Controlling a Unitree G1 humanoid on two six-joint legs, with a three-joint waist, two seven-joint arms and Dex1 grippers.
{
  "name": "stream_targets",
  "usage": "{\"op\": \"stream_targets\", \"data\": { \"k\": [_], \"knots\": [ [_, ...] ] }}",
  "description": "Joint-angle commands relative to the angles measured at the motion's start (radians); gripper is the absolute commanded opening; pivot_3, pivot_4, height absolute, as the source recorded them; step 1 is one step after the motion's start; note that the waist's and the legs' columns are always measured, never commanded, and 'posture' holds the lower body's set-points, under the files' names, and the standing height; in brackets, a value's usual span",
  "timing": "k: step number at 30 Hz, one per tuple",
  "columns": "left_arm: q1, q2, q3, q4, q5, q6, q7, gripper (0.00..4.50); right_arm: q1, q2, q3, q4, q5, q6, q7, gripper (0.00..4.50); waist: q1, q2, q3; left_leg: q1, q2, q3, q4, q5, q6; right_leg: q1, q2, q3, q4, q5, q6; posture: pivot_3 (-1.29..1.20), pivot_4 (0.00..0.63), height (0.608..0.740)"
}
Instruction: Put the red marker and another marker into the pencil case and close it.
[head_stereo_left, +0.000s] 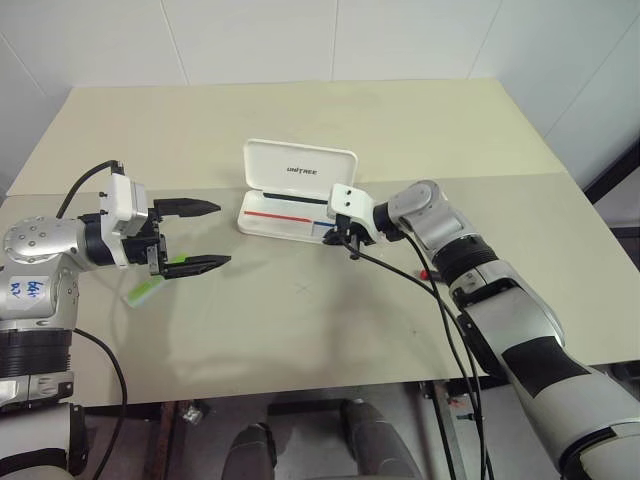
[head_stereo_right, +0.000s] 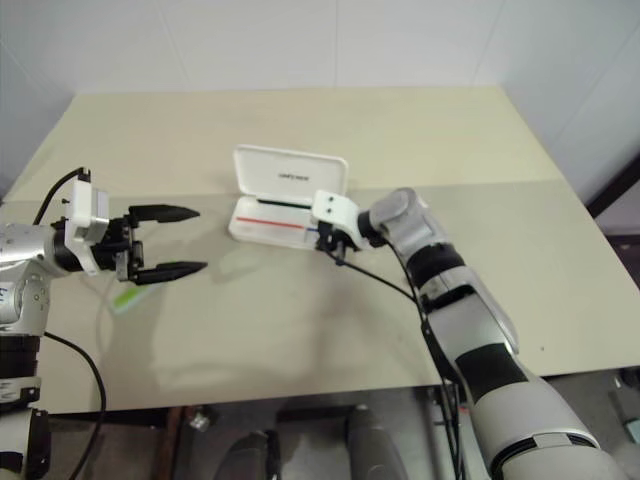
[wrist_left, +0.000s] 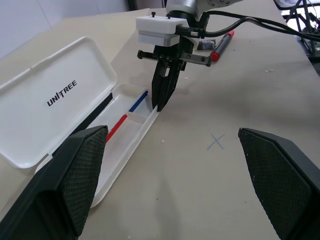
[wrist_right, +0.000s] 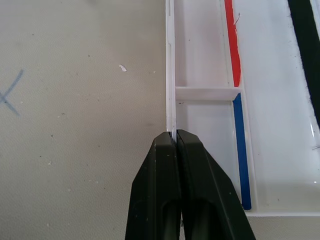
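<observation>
One white hard-shell pencil case with rounded corners sits open at centre frame in the left eye view, lid up and tilted back with dark "UNITREE" lettering, shallow base in front showing thin red and blue lines and a small divider. Right gripper on its white-and-grey arm comes in from the lower right, black fingers pressed together, clenched on the thin front wall of the case base near the blue line; right wrist view shows the wall edge running into the fingertips. Red marker, slim black barrel with red cap end, lies flat on the beige tabletop, beyond the right arm in the left wrist view, apart from the case. Pale yellow-green chunky marker lies on the table at left, below the left gripper. Left gripper hangs above the table at left frame, fingers spread wide, grasping nothing, well apart from the case. Faint pen cross marks the table near the case front.
</observation>
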Motion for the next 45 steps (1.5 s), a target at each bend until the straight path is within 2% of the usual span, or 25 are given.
{"op": "stream_targets", "data": {
  "k": [1, 4, 8, 15, 18, 23, 32, 45],
  "knots": [
    [-0.024, -0.002, 0.003, -0.029, -0.016, 0.000, 0.007, 4.50, -0.006, -0.029, -0.033, -0.073, 0.044, -0.040, 0.092, 0.01, 0.000, 0.000, 0.000, 0.000, 0.000, 0.000, 0.000, 0.000, 0.000, 0.000, 0.000, 0.000, 0.000, 0.000, 0.000, 0.00, 0.150, 0.740],
    [-0.023, -0.006, -0.002, -0.038, -0.020, 0.005, 0.009, 4.50, 0.032, -0.071, -0.046, -0.183, 0.089, 0.022, 0.201, 0.01, 0.001, 0.000, 0.000, 0.000, 0.000, 0.000, 0.000, 0.000, 0.000, 0.000, 0.000, 0.000, 0.000, 0.000, 0.000, 0.00, 0.150, 0.740],
    [-0.019, -0.005, -0.003, -0.032, -0.020, 0.004, 0.003, 4.50, 0.154, -0.180, -0.050, -0.456, 0.135, 0.129, 0.291, 0.01, 0.006, 0.000, 0.000, -0.001, 0.000, -0.003, 0.000, 0.000, 0.000, 0.003, 0.000, -0.003, 0.000, 0.000, 0.000, 0.00, 0.150, 0.740],
    [-0.027, -0.029, -0.026, -0.018, -0.016, -0.002, -0.006, 4.50, 0.406, -0.330, -0.062, -0.873, 0.192, 0.299, 0.292, 0.01, 0.020, 0.000, 0.000, 0.000, 0.000, -0.006, 0.000, 0.000, 0.000, 0.005, 0.000, -0.006, -0.004, -0.001, 0.000, 0.00, 0.150, 0.740],
    [-0.032, -0.037, -0.034, -0.012, -0.017, -0.002, -0.014, 4.50, 0.474, -0.373, -0.063, -0.982, 0.208, 0.367, 0.279, 0.01, 0.026, 0.000, 0.000, 0.000, 0.000, -0.006, 0.001, -0.001, 0.000, 0.005, 0.000, -0.006, -0.004, -0.001, 0.000, 0.00, 0.150, 0.740],
    [-0.034, -0.047, -0.046, -0.011, -0.025, 0.005, -0.033, 4.50, 0.520, -0.399, -0.062, -1.050, 0.224, 0.423, 0.241, 0.01, 0.037, 0.000, 0.000, 0.001, 0.000, -0.006, 0.002, 0.000, -0.001, 0.006, 0.000, -0.006, -0.004, -0.001, 0.000, 0.00, 0.150, 0.740],
    [-0.040, -0.046, -0.073, -0.017, -0.028, 0.028, -0.109, 4.50, 0.564, -0.434, -0.029, -1.053, 0.212, 0.377, 0.232, 0.01, 0.057, 0.000, 0.000, 0.000, 0.000, -0.006, 0.001, -0.001, 0.000, 0.006, 0.000, -0.006, -0.006, -0.001, -0.001, 0.00, 0.150, 0.740],
    [-0.057, -0.049, -0.082, -0.011, -0.023, 0.027, -0.112, 4.50, 0.569, -0.417, -0.038, -1.042, 0.245, 0.320, 0.230, 0.01, 0.057, 0.000, 0.000, 0.000, 0.000, -0.006, 0.001, -0.001, 0.000, 0.006, 0.000, -0.006, -0.006, -0.001, -0.001, 0.00, 0.150, 0.740]
  ]
}}
